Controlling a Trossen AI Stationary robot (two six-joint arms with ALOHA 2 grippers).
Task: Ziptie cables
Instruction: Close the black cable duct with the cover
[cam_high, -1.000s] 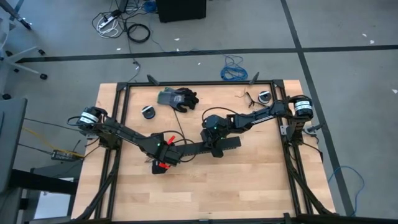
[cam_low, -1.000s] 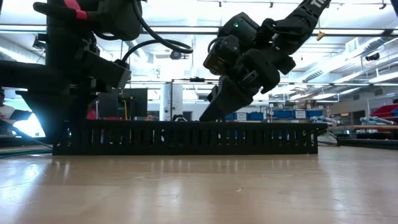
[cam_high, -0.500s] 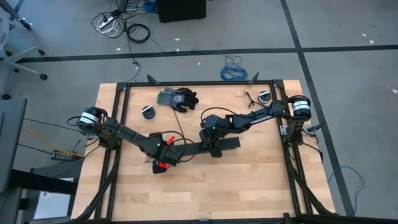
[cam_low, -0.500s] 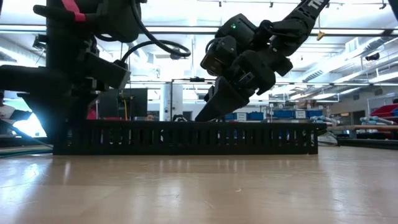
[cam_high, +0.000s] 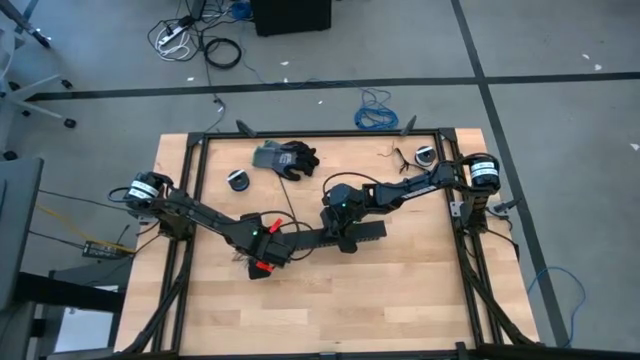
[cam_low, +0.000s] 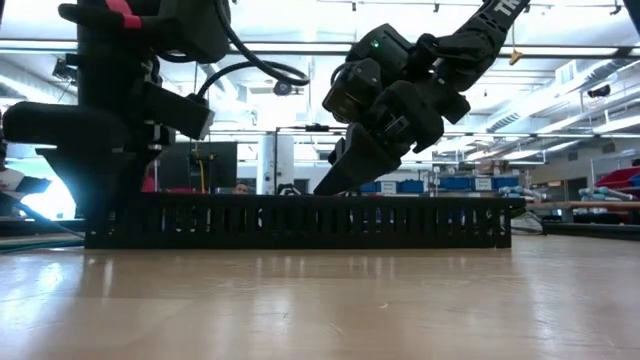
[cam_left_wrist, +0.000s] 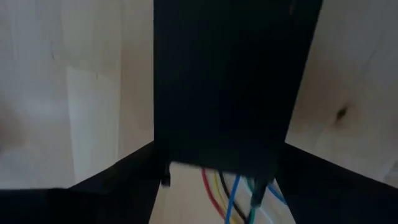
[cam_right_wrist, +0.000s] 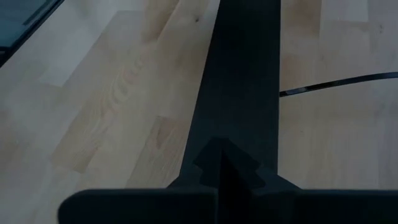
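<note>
A long black slotted channel (cam_high: 320, 238) lies flat on the wooden table, and in the low view the channel (cam_low: 300, 220) runs across the picture. Thin red, yellow, blue and green cables (cam_left_wrist: 231, 190) stick out of its left end; the rest of them is hidden inside. My left gripper (cam_high: 260, 255) is at that left end, with its fingers on either side of the channel. My right gripper (cam_low: 322, 190) is shut and slants down onto the channel's top near its middle. My left gripper is opening around the channel's left end (cam_left_wrist: 217, 124), one finger beside each long side wall, coming from above across its length. The channel stays flat on the table. My right gripper rests its shut fingertips (cam_right_wrist: 225, 163) on the channel's top face (cam_right_wrist: 242, 93) near the middle. It slants down from the table's right side and lies along the channel.
A dark glove (cam_high: 287, 157) lies near the far edge. Two small round objects (cam_high: 238, 179) (cam_high: 426, 156) sit at far left and far right. A thin black cord (cam_right_wrist: 339, 84) crosses the wood beside the channel. Black frame rails (cam_high: 185, 200) border the table.
My right gripper has come down a little at the channel's top and stays shut. The channel has kept its place.
</note>
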